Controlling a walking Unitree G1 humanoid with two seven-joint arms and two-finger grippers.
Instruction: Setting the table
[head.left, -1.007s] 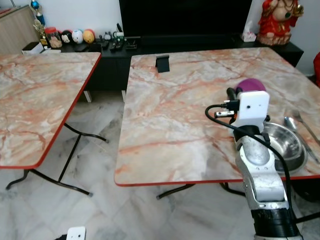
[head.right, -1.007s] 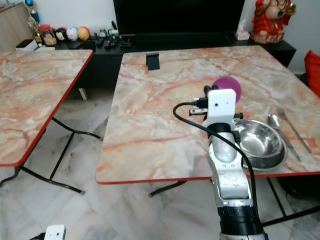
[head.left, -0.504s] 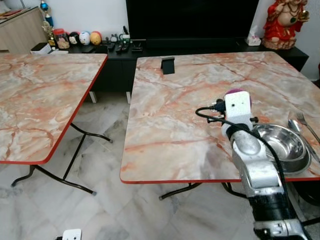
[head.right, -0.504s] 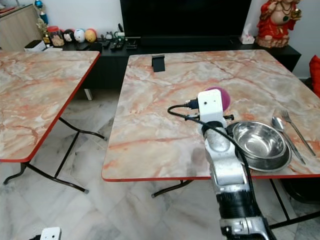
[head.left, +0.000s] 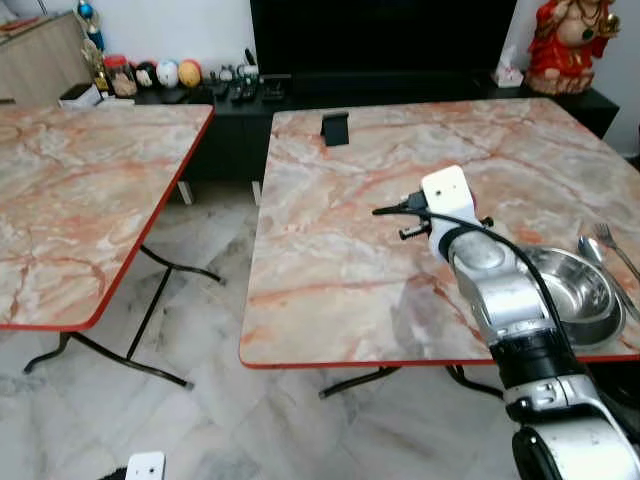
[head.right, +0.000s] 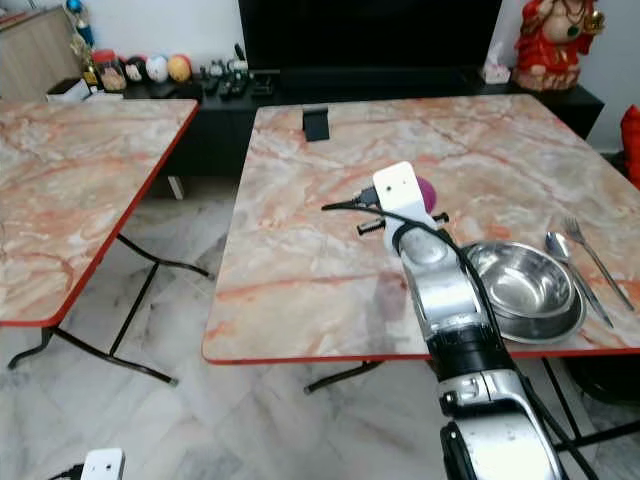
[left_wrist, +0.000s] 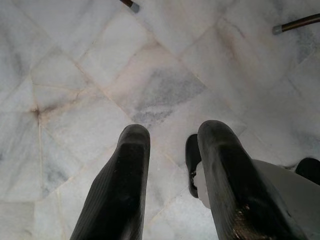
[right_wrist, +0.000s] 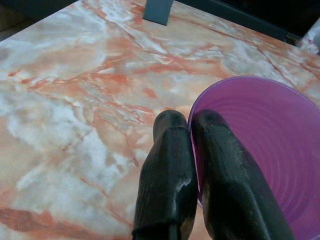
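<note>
A purple plastic bowl (right_wrist: 260, 150) is over the right marble table (head.right: 300, 250), and its edge peeks out behind my right wrist (head.right: 425, 190). My right gripper (right_wrist: 190, 120) is shut on the bowl's rim, one finger outside and one inside. A steel bowl (head.right: 520, 285) sits near the table's front right corner, to the right of my arm. A spoon (head.right: 555, 243) and a fork (head.right: 590, 255) lie beside it. My left gripper (left_wrist: 172, 132) hangs open above the floor tiles.
A small dark stand (head.right: 316, 122) sits at the far side of the right table. A second marble table (head.right: 70, 180) stands to the left across a gap of tiled floor. A black TV console with small items (head.right: 200, 75) runs along the back wall.
My right arm has carried the purple bowl to the left, away from the steel bowl. The head view has shifted slightly.
</note>
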